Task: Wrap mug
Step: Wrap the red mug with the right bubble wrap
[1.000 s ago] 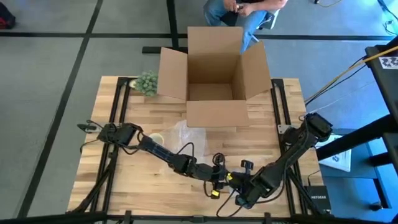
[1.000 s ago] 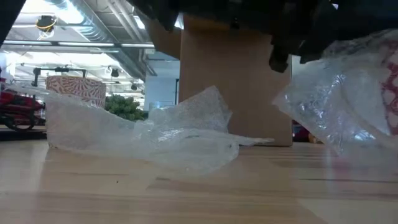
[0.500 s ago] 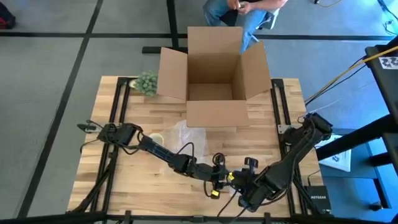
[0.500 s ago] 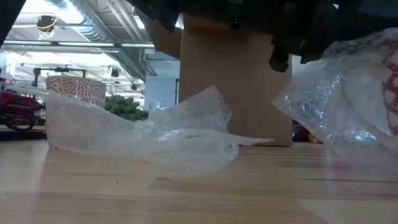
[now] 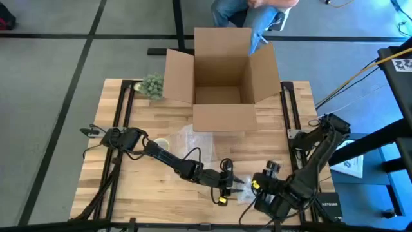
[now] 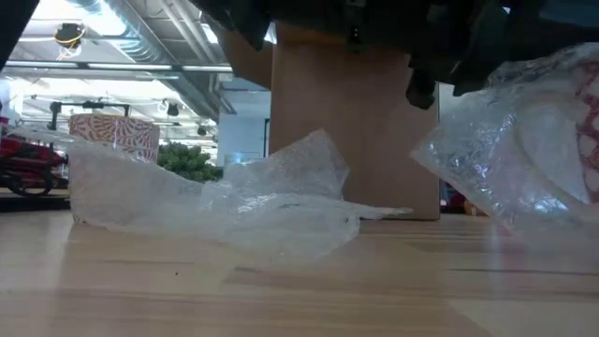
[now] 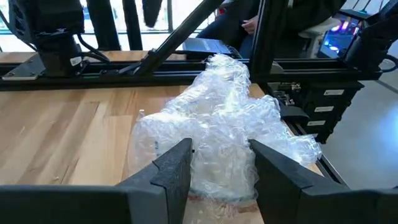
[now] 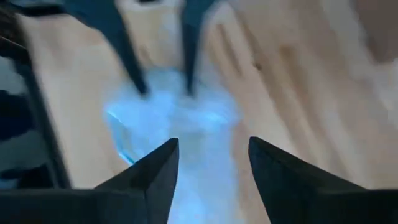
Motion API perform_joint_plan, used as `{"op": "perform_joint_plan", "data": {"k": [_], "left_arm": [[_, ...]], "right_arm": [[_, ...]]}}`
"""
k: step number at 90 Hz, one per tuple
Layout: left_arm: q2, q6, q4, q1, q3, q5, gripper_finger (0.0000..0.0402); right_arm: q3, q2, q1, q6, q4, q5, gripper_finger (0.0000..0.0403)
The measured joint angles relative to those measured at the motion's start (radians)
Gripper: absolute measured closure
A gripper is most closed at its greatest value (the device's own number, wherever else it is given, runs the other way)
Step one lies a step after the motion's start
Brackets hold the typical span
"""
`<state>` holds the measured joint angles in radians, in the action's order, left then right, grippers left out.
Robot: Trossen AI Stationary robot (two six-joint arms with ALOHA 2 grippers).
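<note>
Where the wooden tabletop (image 5: 161, 109) carries the goods, an open cardboard box (image 5: 222, 80) stands at its far middle and serves as the landmark for the rest.

Mug bundle (image 7: 217, 134): a mug swathed in clear bubble wrap, well in front of the box near the tabletop's front edge, a little to the right of the box's middle. A red pattern shows through the wrap in the low view (image 6: 585, 131).

Left hand (image 7: 221, 165): at the bundle, in front of the box, its arm reaching in from the front left. Both fingers (image 7: 174, 171) stand apart at the bundle's near edge, not closed on it.

Right hand (image 8: 208, 158): just to the right of the bundle, toward the front right corner, fingers spread apart with nothing between them. Its wrist view looks down on the bundle and the left hand's two fingers.

Loose bubble wrap (image 5: 187, 142): a crumpled sheet lying on the tabletop just in front of the box, between box and bundle.

Second mug (image 5: 161, 144): pale inside, red-and-white patterned outside, in front of the box's left flap.

Green plant sprig (image 5: 152, 85): beside the box's left flap.

Person (image 5: 248, 9): seated beyond the box, partly shown.
</note>
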<state>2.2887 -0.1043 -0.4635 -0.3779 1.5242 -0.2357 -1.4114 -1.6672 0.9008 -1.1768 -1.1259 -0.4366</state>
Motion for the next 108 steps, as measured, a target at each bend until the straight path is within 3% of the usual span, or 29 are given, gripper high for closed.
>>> {"op": "perform_joint_plan", "data": {"k": [23,44,58,71,108], "left_arm": [[0.0,0.0,-0.001,0.0,0.0,0.0,0.0267],[0.0,0.002,-0.001,0.0,0.0,0.001,0.0267],[-0.007,0.008,0.001,-0.001,0.0,0.003,0.0267],[-0.017,0.016,0.007,-0.002,-0.002,0.005,0.0267],[-0.021,0.006,0.036,-0.001,0.0,-0.001,0.0267]], "right_arm": [[0.073,-0.001,-0.075,0.201,0.213,0.033,0.0391],[0.185,-0.048,-0.148,0.208,0.333,0.248,0.0399],[0.241,-0.085,-0.175,0.188,0.392,0.321,0.04],[0.25,-0.094,-0.195,0.194,0.426,0.336,0.0399],[0.077,-0.017,-0.176,0.165,0.278,0.371,0.0395]]}}
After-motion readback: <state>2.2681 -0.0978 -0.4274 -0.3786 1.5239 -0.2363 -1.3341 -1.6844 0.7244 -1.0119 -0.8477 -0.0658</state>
